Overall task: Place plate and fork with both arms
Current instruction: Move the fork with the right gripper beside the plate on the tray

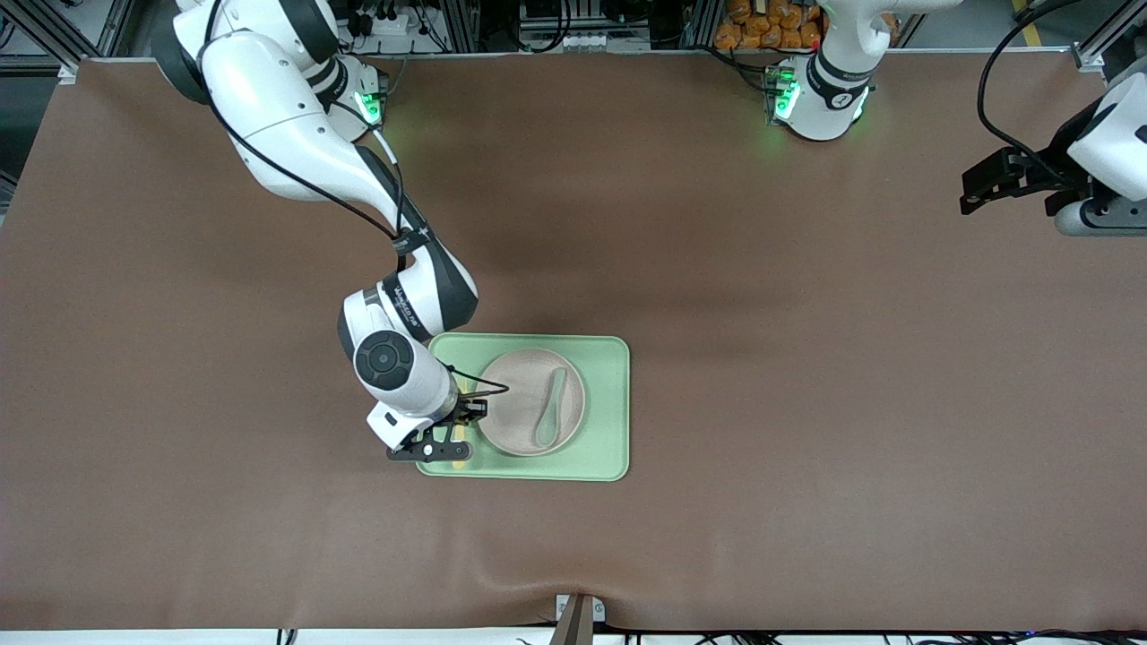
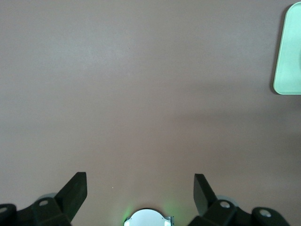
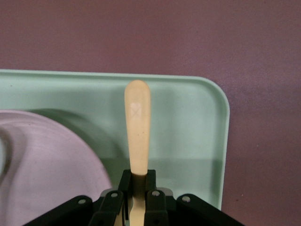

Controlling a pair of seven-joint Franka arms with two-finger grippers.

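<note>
Tray (image 1: 609,408): light green and rectangular, lying flat on the brown table (image 1: 806,403), toward the edge nearest the front camera and somewhat toward the right arm's end.
Plate (image 1: 520,394): round, pale beige-pink, resting flat inside the tray, about central between the tray's long edges and filling roughly half its width.
Spoon (image 1: 550,410): grey-green, lying on the plate; its long axis runs from the plate's farther rim toward its nearer rim, bowl at the nearer end.
Fork (image 3: 137,127): pale yellow, in the strip of tray between the plate and the tray's short edge at the right arm's end. Its long axis runs parallel to that short edge. The rounded handle end points toward the tray's corner nearest the front camera, and a tip of it shows past the gripper in the front view. The tines are hidden under the gripper. Whether the fork touches the tray floor I cannot tell.
Right gripper (image 3: 136,195): low over the tray's short edge at the right arm's end, just beside the plate's rim; its fingers are clamped together on the fork's neck, the handle sticking out ahead of them.
Left gripper (image 2: 140,190): held over bare table at the left arm's end, well apart from the tray, fingers spread wide with nothing between them; this arm waits.
</note>
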